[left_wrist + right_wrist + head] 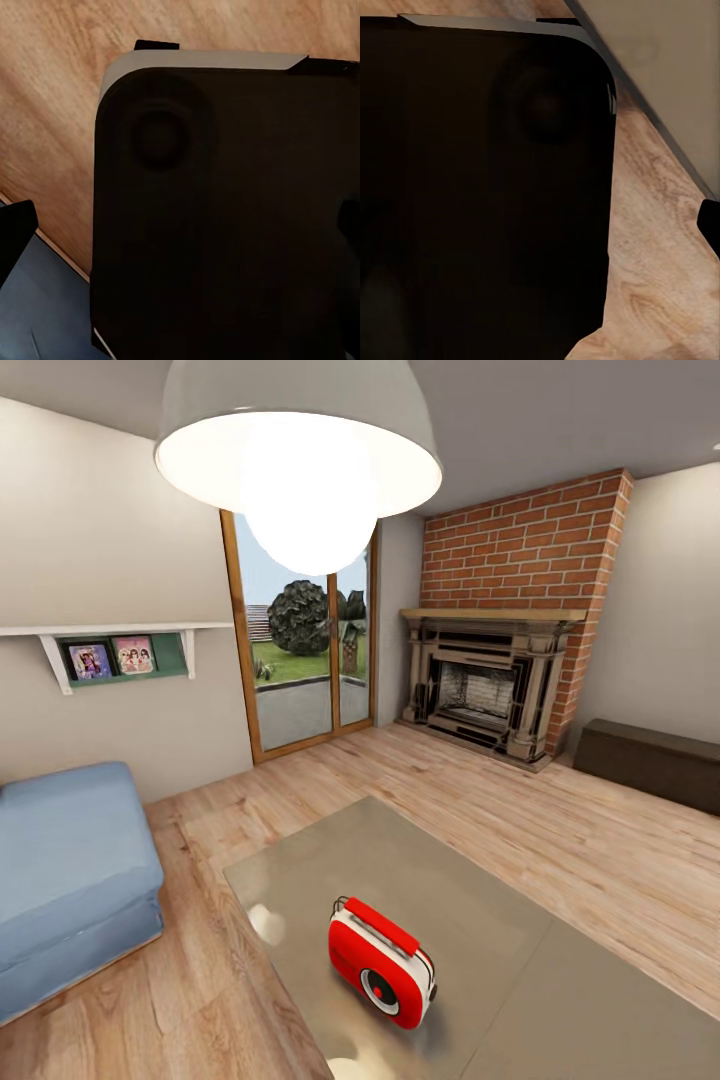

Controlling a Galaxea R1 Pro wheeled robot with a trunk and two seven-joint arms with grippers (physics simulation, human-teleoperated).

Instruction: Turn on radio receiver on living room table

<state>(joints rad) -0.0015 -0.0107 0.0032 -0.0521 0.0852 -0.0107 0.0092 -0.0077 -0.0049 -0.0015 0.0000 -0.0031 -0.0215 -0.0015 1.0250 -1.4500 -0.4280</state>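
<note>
Though both wrist views look along my fingers, I cannot tell from them whether either gripper is open or closed: a dark rounded panel of my own body (225,217) covers most of the left wrist picture, and the same kind of dark panel (480,195) covers most of the right one, with wood plank floor (660,247) beyond it. At the upper right of the right wrist picture a grey-beige slab edge runs diagonally, which I judge to be the table's side. Further out, the head view puts the radio receiver (382,962) at the lower centre of the frame, standing on the glossy table (400,860) with its round dial turned toward the lower right and its thin handle on top. The blue sofa (70,860) sits at the lower left, the brick fireplace (500,660) at the upper right, the glass door (300,660) at the centre, and the dome lamp (298,440) hangs across the top. I judge the approach to be about done and the reach not yet begun. Next I must raise one arm over the table and bring a fingertip onto the radio's face without knocking it over.
</note>
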